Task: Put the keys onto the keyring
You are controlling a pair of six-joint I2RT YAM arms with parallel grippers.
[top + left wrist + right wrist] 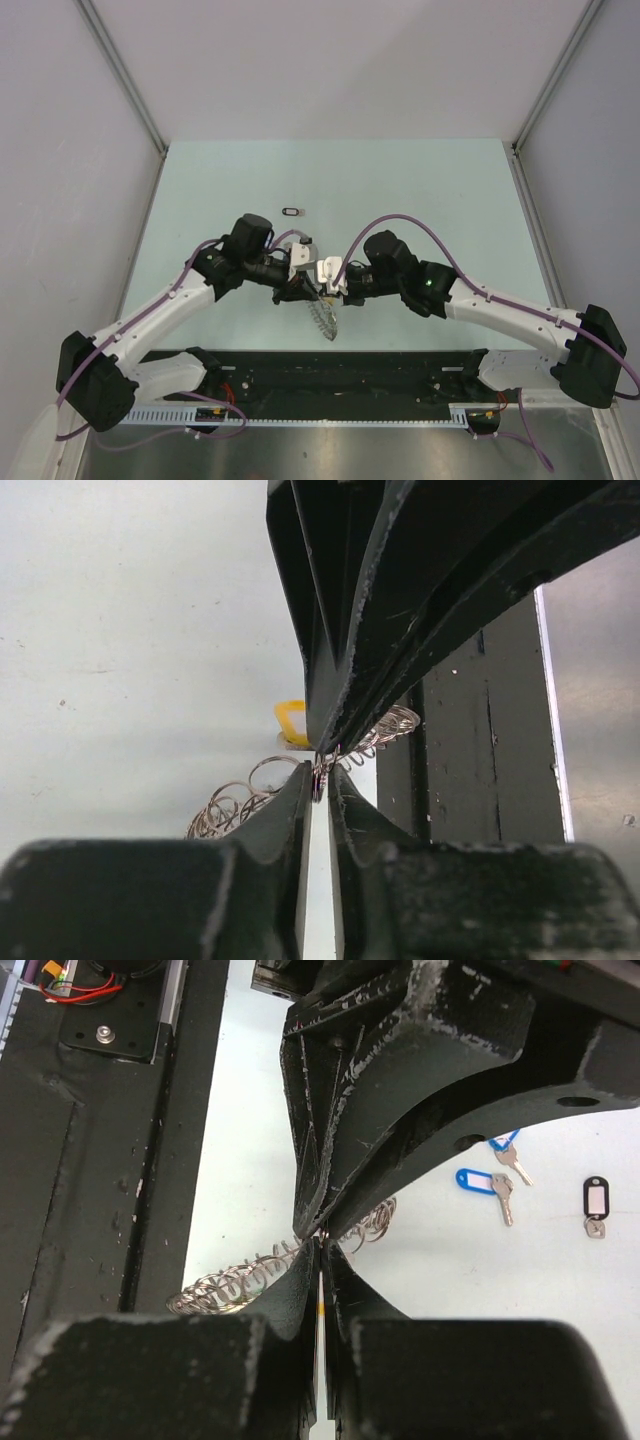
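Note:
Both grippers meet tip to tip above the table's near middle. The keyring (325,320), a floppy silver coil, hangs below them. In the left wrist view my left gripper (320,777) is closed to a thin gap, pinching a loop of the keyring (240,802). A yellow tag (290,722) shows just behind it. My right gripper (322,1245) is shut on the keyring (240,1278) at the same spot. On the table lie two blue-tagged keys (480,1182) and a black-tagged key (597,1202). The top view shows the black-tagged key (291,211) beyond the arms.
A black rail (350,370) runs along the table's near edge, just below the hanging coil. The pale green tabletop (420,190) stretches back to grey walls on three sides. The other arm's black fingers (400,600) fill the upper part of each wrist view.

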